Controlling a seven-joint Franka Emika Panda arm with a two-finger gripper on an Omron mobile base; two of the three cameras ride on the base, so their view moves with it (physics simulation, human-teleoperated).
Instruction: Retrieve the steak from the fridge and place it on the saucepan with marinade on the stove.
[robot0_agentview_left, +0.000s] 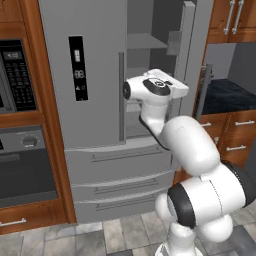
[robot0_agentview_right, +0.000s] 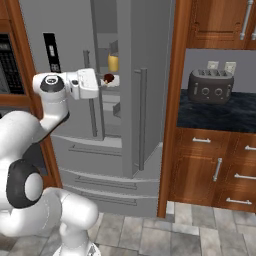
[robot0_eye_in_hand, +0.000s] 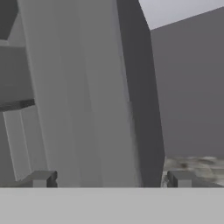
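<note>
One door of the fridge (robot0_agentview_left: 95, 75) stands open — the one toward the right of the frame in the left base view — so the first step of the task looks done, while the steak (robot0_agentview_right: 108, 78) is not yet taken. In the right base view it sits as a small dark brown lump on a shelf inside the open compartment, in the upper middle of the frame, just below a yellow-orange bottle (robot0_agentview_right: 113, 62) and just beyond the white end of the hand (robot0_agentview_right: 100, 82). Whether anything touches it I cannot tell from that angle; nothing is seen between the fingers. In the hand view the two dark fingertips (robot0_eye_in_hand: 40, 178) stand far apart at the lower left and lower right of the frame, so the hand is spread wide and holds nothing, and it faces grey fridge panels with a strip of floor tile at the lower right. By my reading the arm is at the reaching stage: the hand has yet to line up on the steak, close on it and draw it out. After that the whole second half is left — the base must carry it to the stove and the steak must be set on the saucepan with marinade. At the right of the right base view a toaster (robot0_agentview_right: 210, 85) stands on a dark surface (robot0_agentview_right: 220, 117).
</note>
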